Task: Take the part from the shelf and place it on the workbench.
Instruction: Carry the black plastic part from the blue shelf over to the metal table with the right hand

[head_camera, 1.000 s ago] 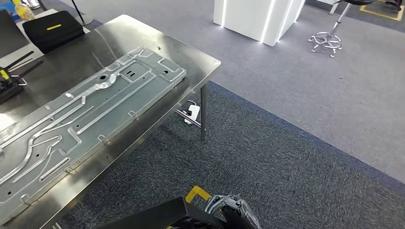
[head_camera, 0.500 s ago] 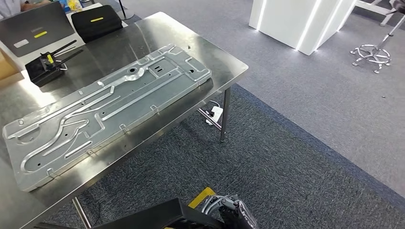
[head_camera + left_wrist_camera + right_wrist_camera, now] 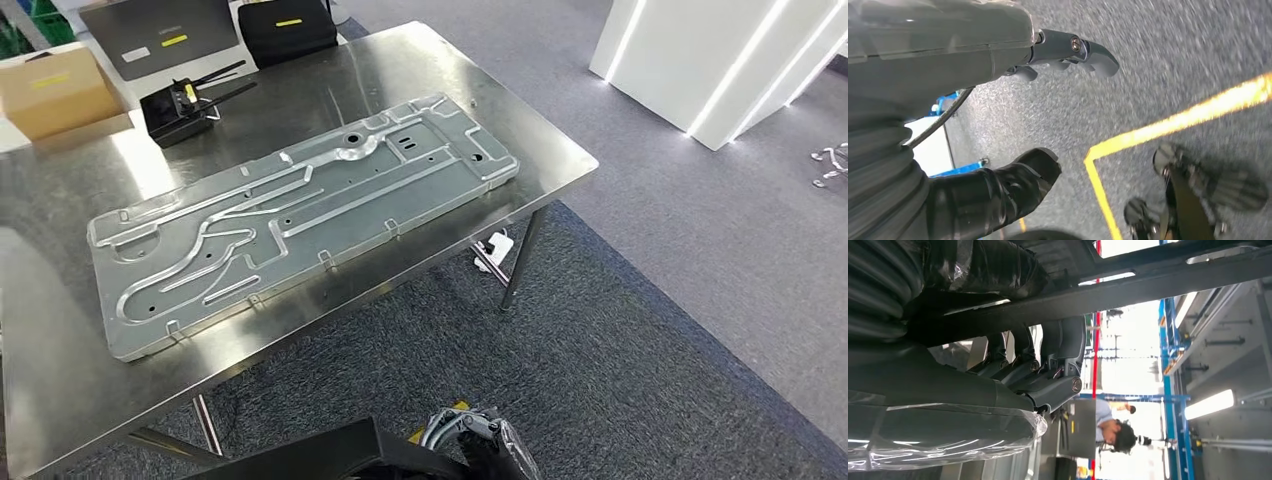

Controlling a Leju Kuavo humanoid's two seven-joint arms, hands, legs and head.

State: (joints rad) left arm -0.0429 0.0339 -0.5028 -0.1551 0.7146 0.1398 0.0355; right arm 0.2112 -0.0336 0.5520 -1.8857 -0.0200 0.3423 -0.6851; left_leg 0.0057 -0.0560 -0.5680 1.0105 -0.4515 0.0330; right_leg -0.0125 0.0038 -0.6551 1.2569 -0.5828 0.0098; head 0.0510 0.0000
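A steel workbench (image 3: 420, 70) stands ahead, with a long stamped metal plate (image 3: 300, 215) lying across it. Low in the head view, my right hand (image 3: 478, 445) grips a flat black part (image 3: 300, 458) in front of my body, short of the bench's near edge. The right wrist view shows the right hand (image 3: 1038, 375) with its fingers curled around the dark part (image 3: 1128, 287). My left hand (image 3: 973, 45) hangs over grey carpet with thumb and fingers apart and nothing in it.
A cardboard box (image 3: 58, 92), a black tool (image 3: 185, 98) and black cases (image 3: 290, 28) sit at the bench's far side. A white lit counter (image 3: 720, 60) stands to the right. Yellow tape (image 3: 1168, 125) marks the floor. A person (image 3: 1113, 427) is in the background.
The camera has turned, so the bench and plate have slid right and come fully into the picture. My right hand keeps hold of the black part at the bottom edge.
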